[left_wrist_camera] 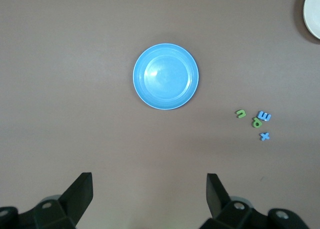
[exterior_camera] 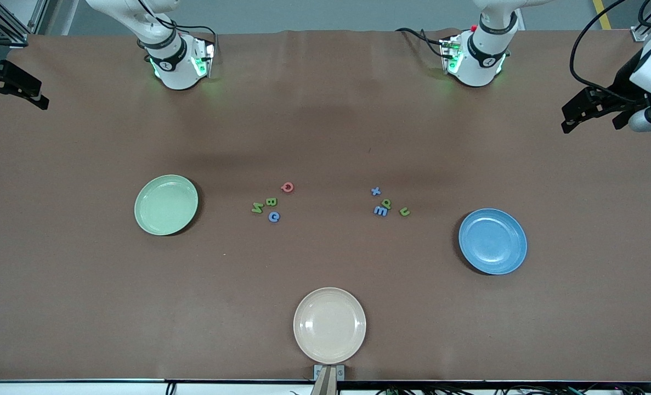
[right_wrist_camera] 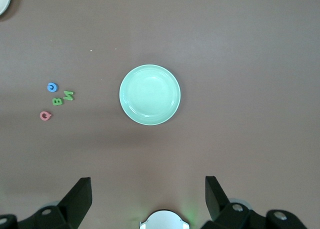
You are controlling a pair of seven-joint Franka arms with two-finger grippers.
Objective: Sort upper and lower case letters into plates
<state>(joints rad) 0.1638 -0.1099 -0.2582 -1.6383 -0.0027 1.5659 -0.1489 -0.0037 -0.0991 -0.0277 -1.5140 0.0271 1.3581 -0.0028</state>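
two plates for sorting lie on the brown table (exterior_camera: pixel 325 131): a pale green plate (exterior_camera: pixel 166 204) in the middle left of the front view, toward the right arm's end, and a blue plate (exterior_camera: pixel 492 241) at the lower right, toward the left arm's end. a third, cream-beige plate (exterior_camera: pixel 329 325) sits at the bottom centre of that view, nearest the front camera.

eight small letters lie in two clusters between the green and blue plates, none on any plate. the cluster nearer the green plate holds a red q (exterior_camera: pixel 287 187), a green b (exterior_camera: pixel 271 202), a green n (exterior_camera: pixel 257 207) and a blue c (exterior_camera: pixel 273 216). the cluster nearer the blue plate holds a blue x (exterior_camera: pixel 375 191), a green p-shaped letter (exterior_camera: pixel 386 203), a blue m (exterior_camera: pixel 380 210) and a green u (exterior_camera: pixel 405 211); the p-shaped letter and the m are just beside each other, possibly touching.

the left claw (left_wrist_camera: pixel 150 191) hangs high at the right edge of the front view, over the left arm's end of the table, fingers spread wide with nothing between them. the right claw (right_wrist_camera: pixel 148 194) hangs at the left edge, over the right arm's end, equally wide apart and empty. in each wrist view the matching plate sits centred, with its letter cluster off to one side.
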